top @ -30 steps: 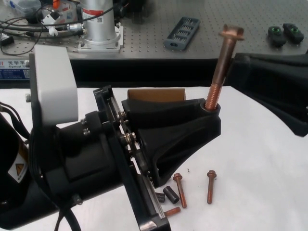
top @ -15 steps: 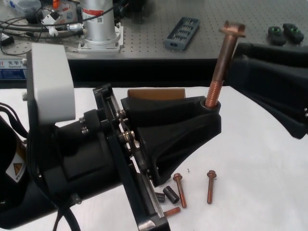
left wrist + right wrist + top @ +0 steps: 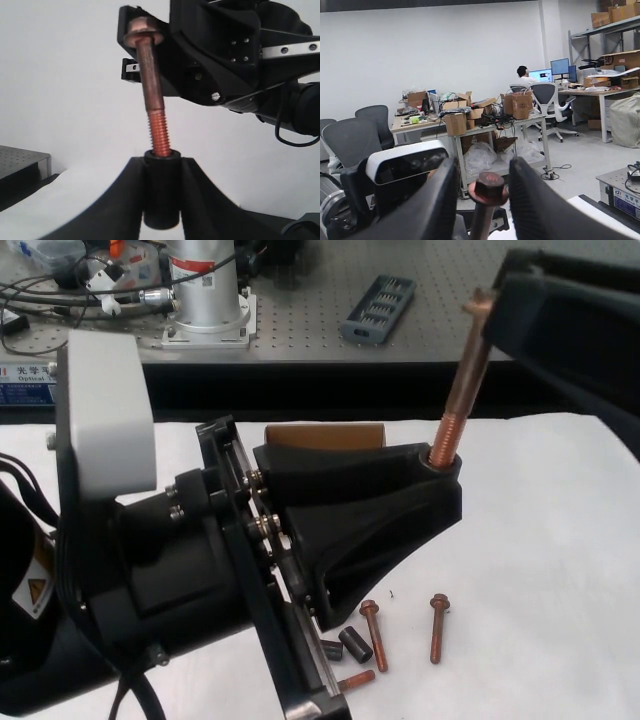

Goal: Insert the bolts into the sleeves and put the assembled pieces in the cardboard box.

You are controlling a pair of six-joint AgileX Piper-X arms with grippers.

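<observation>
From the high view, the left pincer (image 3: 438, 470) sits over the white-covered bench (image 3: 560, 570), with a copper bolt (image 3: 460, 380) standing nearly upright out of its tip. The right pincer (image 3: 500, 302) is at the bolt's head. The cardboard box (image 3: 325, 436) lies just behind the left pincer, and loose bolts (image 3: 438, 625) and a spare sleeve (image 3: 355, 643) lie on the bench nearer the camera. In the left wrist view, the left pincer is clamped on a black sleeve (image 3: 161, 200), with the bolt's threaded end set into it. In the right wrist view, the right pincer's fingers (image 3: 445, 200) straddle the bolt head, parted, with a slim gap on one side.
</observation>
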